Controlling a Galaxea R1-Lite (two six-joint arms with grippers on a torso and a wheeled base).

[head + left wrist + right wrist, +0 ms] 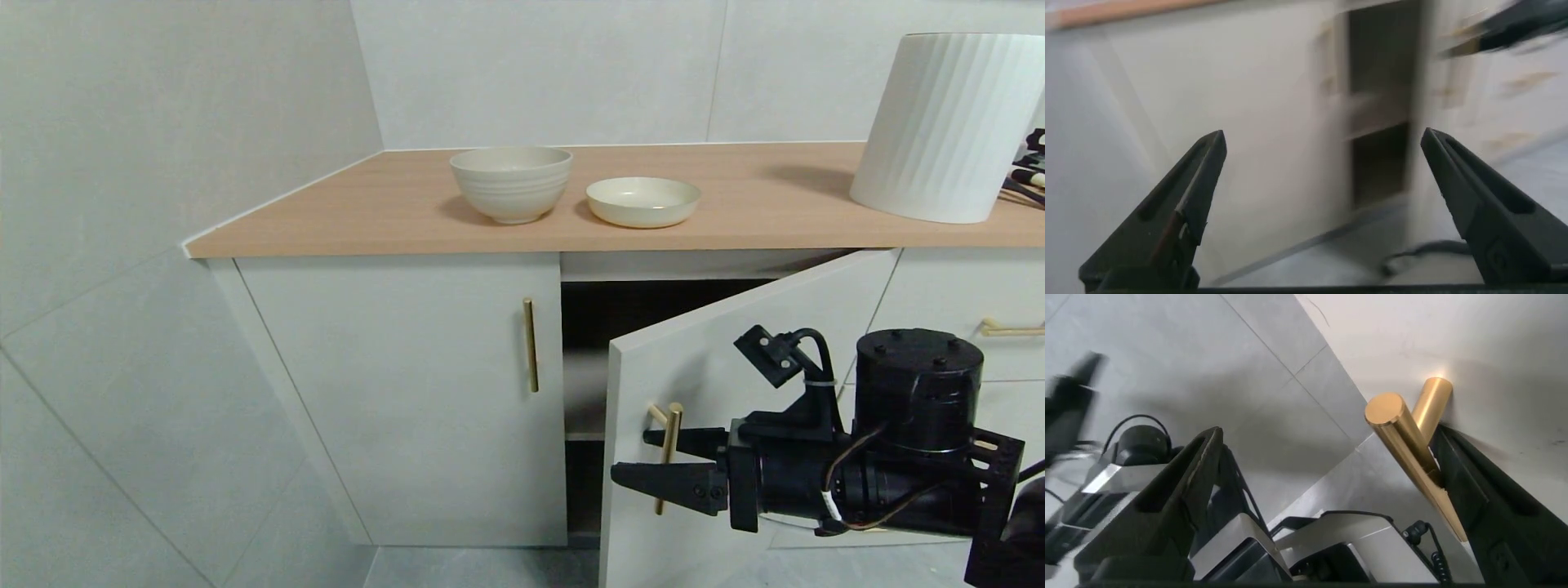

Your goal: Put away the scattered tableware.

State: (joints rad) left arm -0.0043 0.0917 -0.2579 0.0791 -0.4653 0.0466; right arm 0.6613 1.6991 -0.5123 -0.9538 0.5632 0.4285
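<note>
Brass handle (669, 457) of the open cabinet door (735, 327) sits between the right claw's (630, 455) spread fingers, not clamped. The left claw (1323, 137) gapes wide, holding nothing. You will find the bowl (511, 181) and shallow dish (643, 201) side by side on the counter (759, 184).

The half-open cabinet door (735, 343) slants across the cupboard opening (584, 327), leaving a narrow gap beside the shut door (408, 392). The open door's brass handle (674, 418) sits between the right tool's (633, 456) spread fingers. On the counter (326, 220), bowl (511, 184) and plate (643, 201) stand just apart.

Bright, even light; soft shadows beside bowl (511, 183), plate (643, 201); cabinet interior (645, 306) dark.
</note>
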